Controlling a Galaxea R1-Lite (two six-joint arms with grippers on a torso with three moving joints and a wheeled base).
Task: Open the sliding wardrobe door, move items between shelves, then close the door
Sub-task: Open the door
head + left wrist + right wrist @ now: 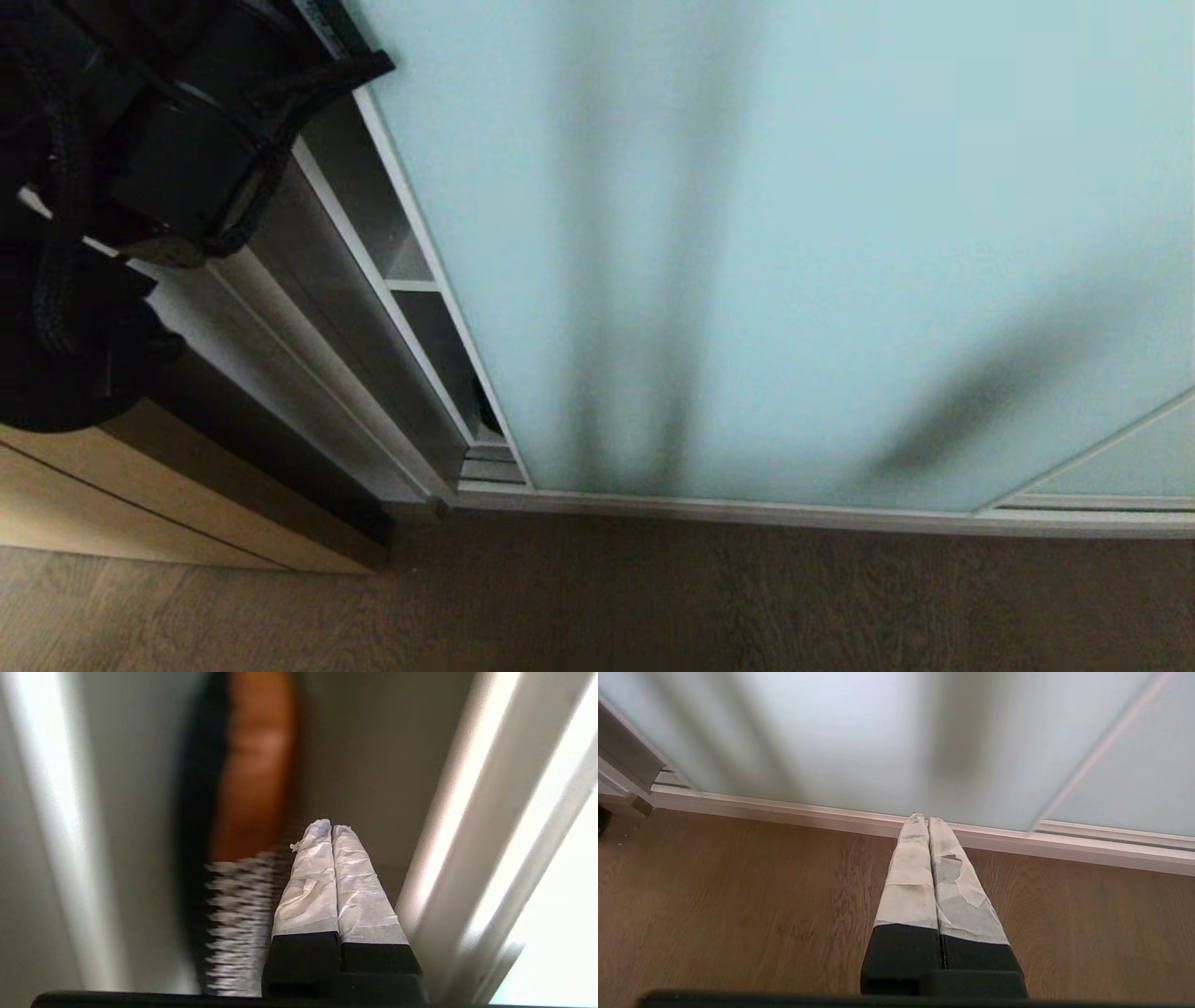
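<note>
Frosted blue-green glass fills most of the head view: the door [794, 252], its long axis upright, stands on the floor track, its silver frame edge running from 12 o'clock down to 6 o'clock along the left side. A narrow gap at about 9 o'clock from the door's edge shows the wardrobe inside, where a white shelf [411, 285] lies flat, front edge toward the robot.

Up at 10 o'clock in the head view the black left arm [187, 149] reaches toward that gap. Its end effector [331, 828] has both taped fingers pressed together, holding nothing, tips pointing into the wardrobe. Just beside them, toward 10 o'clock in its wrist view, sits the houndstooth bag [243, 924], blurred, its orange-brown inside [257, 770] beyond the checked cloth.

The right end effector [928, 820] hangs parked over the wood floor [738, 905], fingers fully closed and empty, tips aimed at the door's bottom rail [808, 814].

No writing can be read.
</note>
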